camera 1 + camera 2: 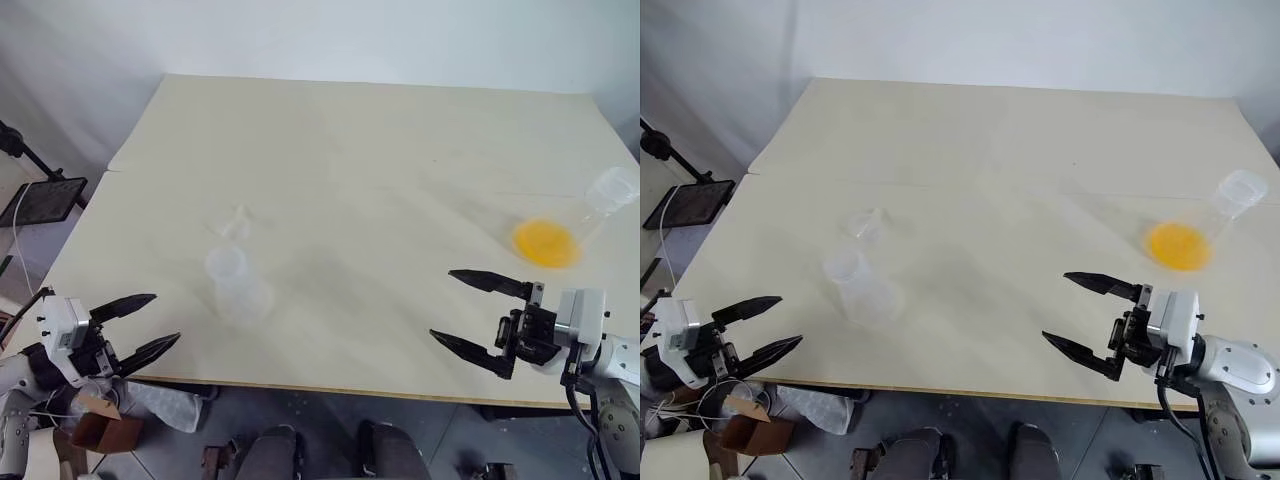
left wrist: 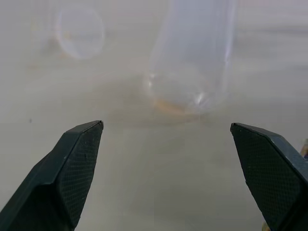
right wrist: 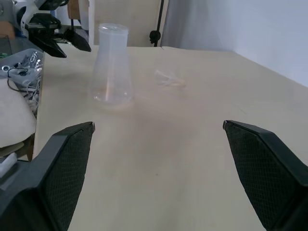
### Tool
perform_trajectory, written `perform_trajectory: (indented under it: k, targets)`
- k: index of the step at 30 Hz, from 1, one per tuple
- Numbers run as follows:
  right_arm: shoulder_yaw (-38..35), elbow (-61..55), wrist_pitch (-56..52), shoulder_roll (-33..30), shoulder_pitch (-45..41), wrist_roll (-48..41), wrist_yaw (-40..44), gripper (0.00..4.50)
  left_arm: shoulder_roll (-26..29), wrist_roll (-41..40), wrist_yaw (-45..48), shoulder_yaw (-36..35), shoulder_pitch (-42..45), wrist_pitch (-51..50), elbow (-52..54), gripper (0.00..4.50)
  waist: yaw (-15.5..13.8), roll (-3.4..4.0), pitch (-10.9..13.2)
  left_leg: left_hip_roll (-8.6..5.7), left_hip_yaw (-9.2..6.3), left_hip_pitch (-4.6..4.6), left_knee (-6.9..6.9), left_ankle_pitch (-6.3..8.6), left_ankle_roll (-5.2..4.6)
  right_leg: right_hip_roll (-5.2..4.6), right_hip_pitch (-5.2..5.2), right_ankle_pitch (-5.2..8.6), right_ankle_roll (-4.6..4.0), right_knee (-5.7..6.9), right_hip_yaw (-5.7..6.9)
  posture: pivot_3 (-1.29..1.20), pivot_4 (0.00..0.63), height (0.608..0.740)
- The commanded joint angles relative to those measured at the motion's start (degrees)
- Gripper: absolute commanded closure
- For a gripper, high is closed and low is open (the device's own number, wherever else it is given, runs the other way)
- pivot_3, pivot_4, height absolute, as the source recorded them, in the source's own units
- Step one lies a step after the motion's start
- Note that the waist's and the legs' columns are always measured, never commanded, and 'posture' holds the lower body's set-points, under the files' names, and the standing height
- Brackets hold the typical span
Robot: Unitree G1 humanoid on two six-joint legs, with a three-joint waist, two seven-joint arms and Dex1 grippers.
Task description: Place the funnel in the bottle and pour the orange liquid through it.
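**Currently: both end effectors open, nothing held**

Currently the left end effector [image 1: 140,325] hovers at the near left edge of the worktop [image 1: 380,150], fingers spread wide and empty, pointing inward across the surface. The right end effector [image 1: 478,315] hovers at the near right edge, also spread wide and empty, pointing toward the left one.

The bottle [image 1: 235,285] stands upright on the worktop, near the left end effector and just ahead of its fingertips; in the right wrist view it shows as a frosted vessel with a wide neck and a broader base [image 3: 111,65].

The funnel [image 1: 236,224] lies on its side on the worktop just beyond the bottle, apart from it. It is nearly transparent, so its exact tilt cannot be told.

The orange liquid [image 1: 544,241] sits as a small pool in the base of a clear flask [image 1: 590,210]. That flask stands at the right side of the worktop, beyond the right end effector and well apart from the bottle.
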State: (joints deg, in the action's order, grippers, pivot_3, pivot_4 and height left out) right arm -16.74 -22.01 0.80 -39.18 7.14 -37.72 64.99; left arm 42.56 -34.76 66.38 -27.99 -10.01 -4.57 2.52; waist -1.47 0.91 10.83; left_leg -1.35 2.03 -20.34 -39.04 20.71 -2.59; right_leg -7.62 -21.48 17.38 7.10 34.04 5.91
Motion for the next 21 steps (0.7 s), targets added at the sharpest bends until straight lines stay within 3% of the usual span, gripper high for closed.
perform_trajectory:
  k: [1,13,21]
  targets:
    - [-1.3,1.6,1.1,0.1,0.9,0.1,1.0,0.02,0.3,-6.0,-2.0,4.0,2.6,-8.1,10.1,0.00,0.0,0.00,0.0,0.00,0.00,0.00,0.00,0.00,0.00,0.00,0.00,0.00,0.00,0.01,-0.01,0.00,0.150,0.740]
    - [-2.6,1.2,2.6,1.3,4.0,1.0,-0.3,0.02,-2.7,-0.6,-8.2,12.9,16.7,-9.8,8.1,0.00,0.5,0.02,0.0,0.01,0.11,0.04,-0.05,-0.04,-0.04,0.18,-0.01,0.00,0.00,0.41,0.02,0.00,0.150,0.740]
    - [-2.8,0.4,3.0,2.0,4.7,1.6,-1.5,0.02,-1.8,1.0,-6.9,13.1,17.8,-9.7,5.2,0.00,0.2,0.02,0.0,-0.01,0.10,0.03,-0.08,-0.04,-0.05,0.18,-0.01,-0.01,0.01,0.41,0.03,0.00,0.150,0.740]
